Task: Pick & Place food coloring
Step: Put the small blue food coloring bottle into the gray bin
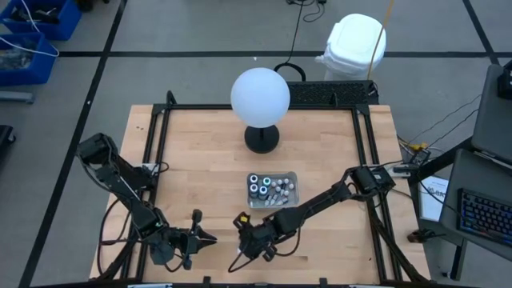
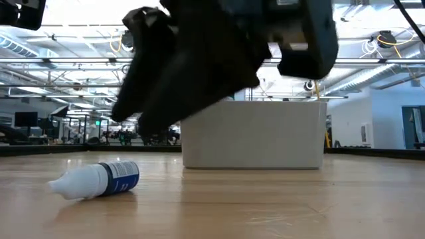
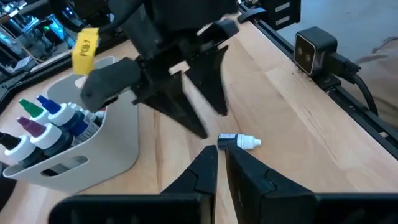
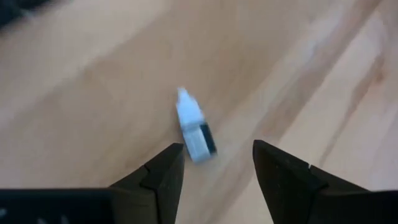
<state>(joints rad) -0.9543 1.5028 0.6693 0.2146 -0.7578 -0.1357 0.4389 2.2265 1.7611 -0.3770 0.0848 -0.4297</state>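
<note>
Food coloring bottles point(image 1: 270, 190) stand packed together in a white tray point(image 1: 293, 178) near the middle of the wooden table point(image 1: 208, 152). From above we see small white-topped ones and a few darker round ones with white and teal tops. In the left wrist view we see blue, green and purple tips poking up over the tray wall.

One small bottle point(image 2: 98, 180) is not in the tray. It lies flat on its side on the bare wood, nearer the front edge of the table than the tray. It is white, with a dark blue label and a pointed white tip. Nothing touches it.

We see the right gripper point(image 4: 214, 163) hanging just above this bottle. Its two dark fingers stand wide apart and hold nothing. In its own view the little bottle lies on the wood between and past the two fingertips point(image 4: 168, 162).

We see the left gripper point(image 3: 219, 158) higher up, by the front edge of the table, close to the lying bottle and pointing at it. Its jaws are almost closed, with only a thin gap, and nothing is in them.

A big white globe point(image 1: 260, 94) on a black base point(image 1: 262, 138) stands behind the tray.
</note>
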